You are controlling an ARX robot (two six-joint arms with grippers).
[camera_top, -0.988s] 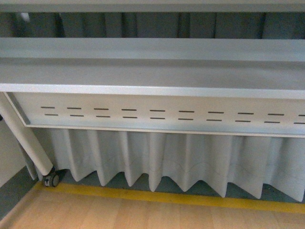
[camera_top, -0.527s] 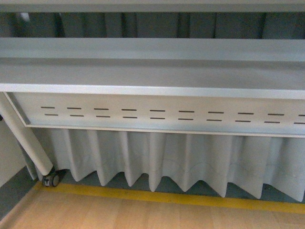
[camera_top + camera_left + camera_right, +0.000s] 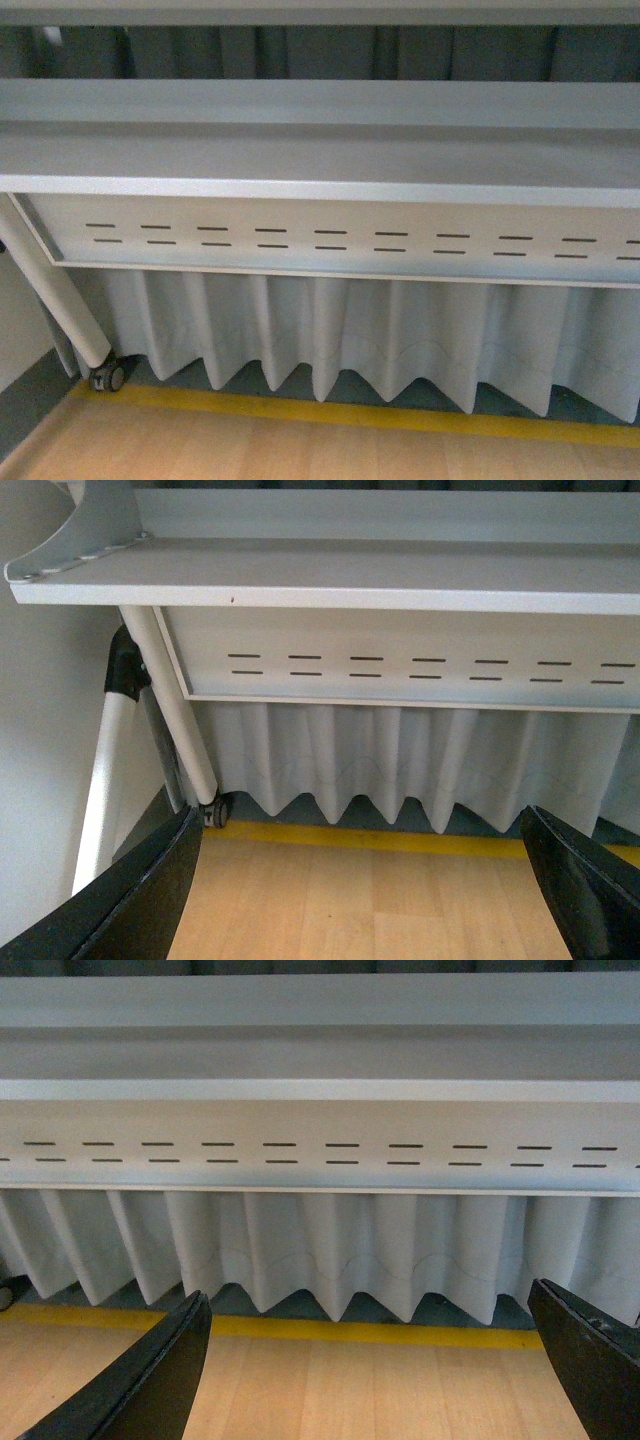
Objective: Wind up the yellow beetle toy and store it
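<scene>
The yellow beetle toy is out of view in every frame. My left gripper point(image 3: 365, 900) is open, its black fingers point(image 3: 140, 890) spread wide over bare wooden floor with nothing between them. My right gripper point(image 3: 370, 1375) is open too, its black fingers point(image 3: 150, 1380) far apart above the same wooden floor and holding nothing. Neither arm shows in the front view.
A grey table point(image 3: 320, 160) with a slotted front panel point(image 3: 330, 240) fills the front view. A pleated pale curtain point(image 3: 380, 340) hangs below it. A yellow floor stripe point(image 3: 350, 415) runs along the wood. A slanted white table leg point(image 3: 55, 290) ends in a caster wheel point(image 3: 108, 375).
</scene>
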